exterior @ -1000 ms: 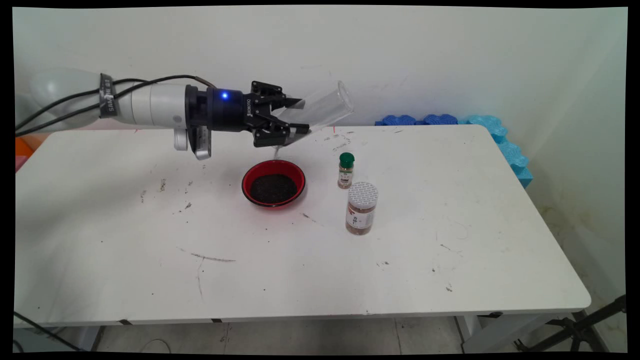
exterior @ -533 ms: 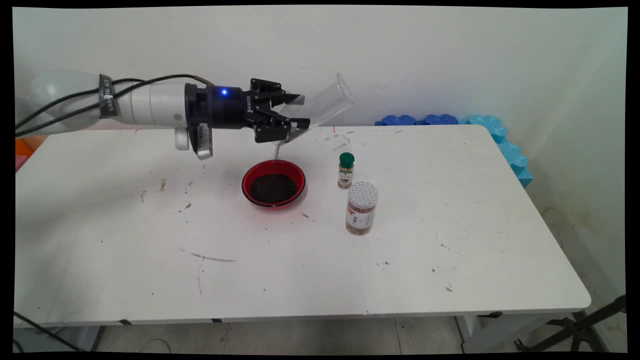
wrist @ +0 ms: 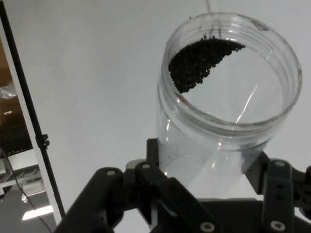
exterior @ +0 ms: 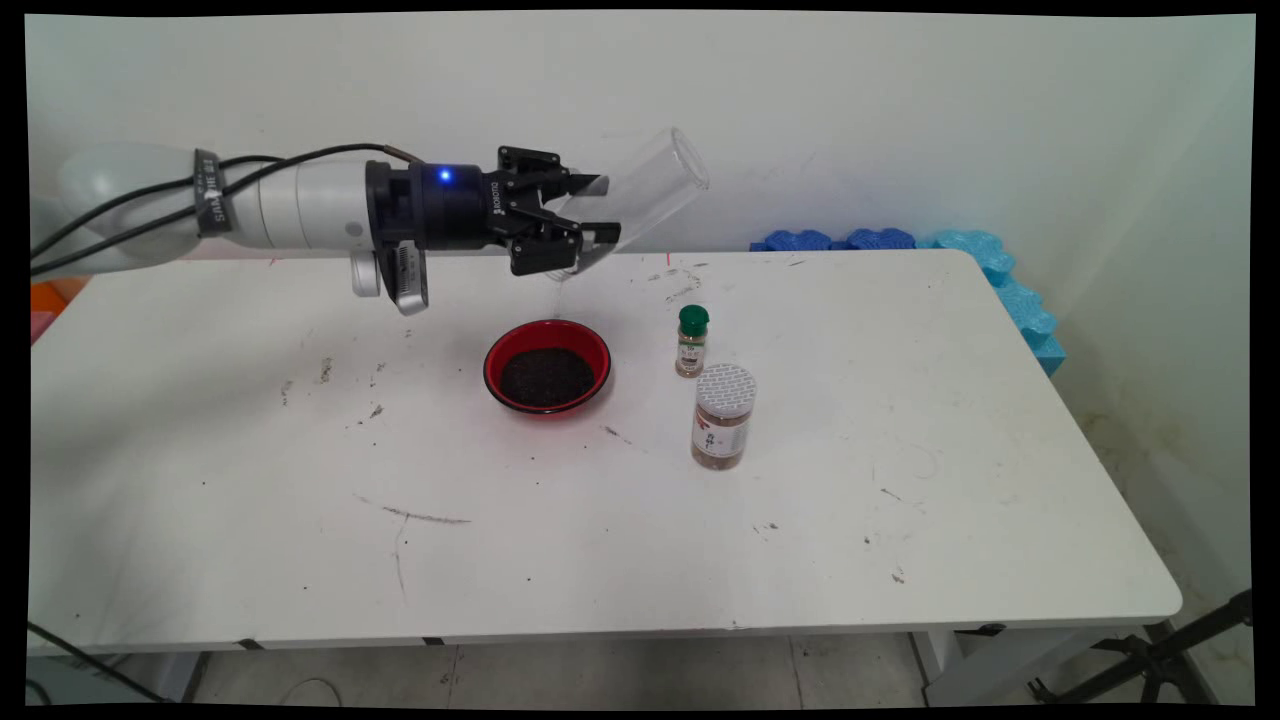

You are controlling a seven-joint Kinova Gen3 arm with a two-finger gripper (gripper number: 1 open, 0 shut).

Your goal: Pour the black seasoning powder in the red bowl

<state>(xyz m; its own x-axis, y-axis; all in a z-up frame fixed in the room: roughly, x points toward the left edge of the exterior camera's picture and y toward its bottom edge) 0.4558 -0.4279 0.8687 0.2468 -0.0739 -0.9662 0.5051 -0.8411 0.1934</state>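
pincer [exterior: 590,215] clamped on clear plastic jar [exterior: 640,195] | jar is still tipped mouth-down, few black seeds inside | above and behind red bowl [exterior: 547,366] of seeds on desk [exterior: 900,450]

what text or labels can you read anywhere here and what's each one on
"ROBOTIQ": white lettering on the black body of the gripper, small but just legible.
Band on the arm: white lettering, too blurred to read.
Label on the white-lidded jar: red mark and print, too small to read.
Label on the green-capped bottle: too small to read.
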